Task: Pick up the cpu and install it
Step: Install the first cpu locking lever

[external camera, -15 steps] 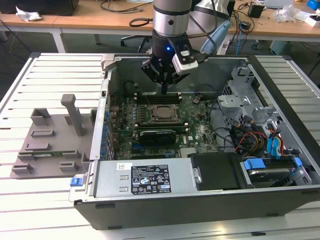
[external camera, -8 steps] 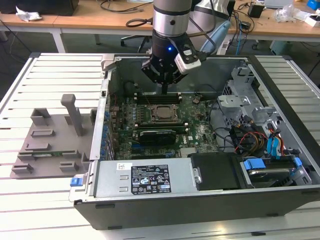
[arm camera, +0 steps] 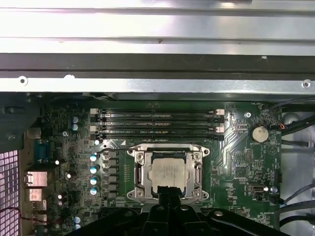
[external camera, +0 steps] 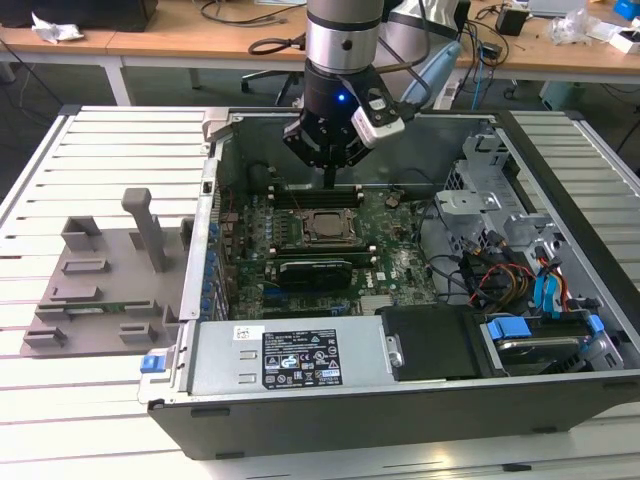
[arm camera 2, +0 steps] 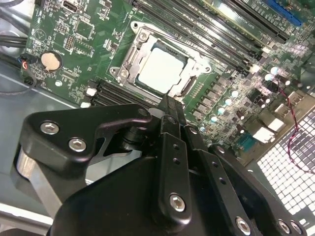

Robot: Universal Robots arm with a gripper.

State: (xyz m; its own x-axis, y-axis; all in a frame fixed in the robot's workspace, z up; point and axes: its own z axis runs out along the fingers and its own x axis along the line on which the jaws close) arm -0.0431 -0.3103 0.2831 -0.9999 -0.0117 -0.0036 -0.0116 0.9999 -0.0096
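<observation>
Hand closed, empty, above seated cpu

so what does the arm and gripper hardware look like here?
Silver cylindrical arm with a black wrist section carrying a lit blue light. Black angular gripper with bolted linkage plates showing silver screw heads. A white-and-black camera module sits on its side, with black cables trailing behind.

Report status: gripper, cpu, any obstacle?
Gripper above the motherboard, holding nothing. Cpu seated in socket frame. Nothing between them.
</observation>
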